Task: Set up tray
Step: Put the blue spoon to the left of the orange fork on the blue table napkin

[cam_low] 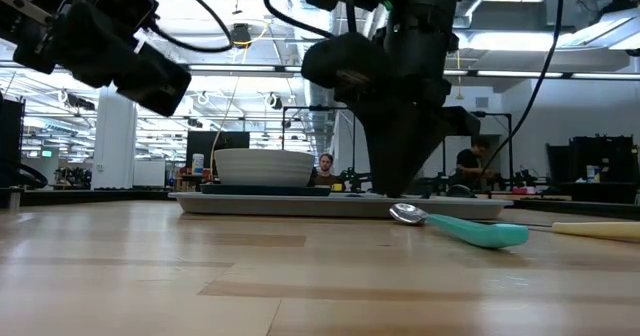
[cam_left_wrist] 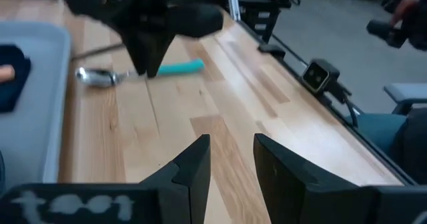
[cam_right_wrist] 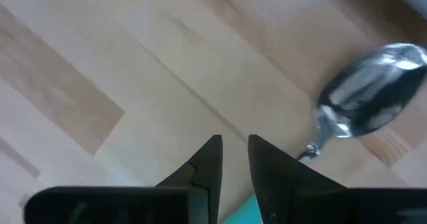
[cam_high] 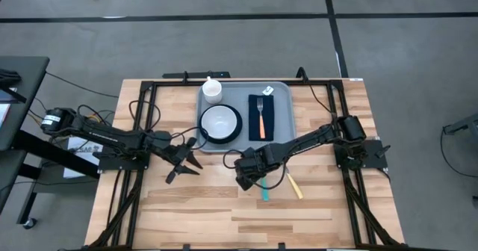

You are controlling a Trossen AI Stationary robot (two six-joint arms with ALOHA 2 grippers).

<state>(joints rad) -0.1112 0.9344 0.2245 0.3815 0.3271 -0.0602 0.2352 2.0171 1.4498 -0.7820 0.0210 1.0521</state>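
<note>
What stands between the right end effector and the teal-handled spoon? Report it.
Nothing visible. The right end effector hangs just above the teal-handled metal spoon on the bare wooden tabletop, in front of the large light blue-grey plastic tray; only open air separates them.

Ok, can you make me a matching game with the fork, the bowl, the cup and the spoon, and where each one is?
Things:
1. fork
2. bowl
3. cup
4. spoon

Places:
A. on the bare wooden table, outside the tray
B. on the round dark plate
C. on the dark napkin
D. at the tray's far left corner

Pairs: 1-C, 2-B, 3-D, 4-A
</note>
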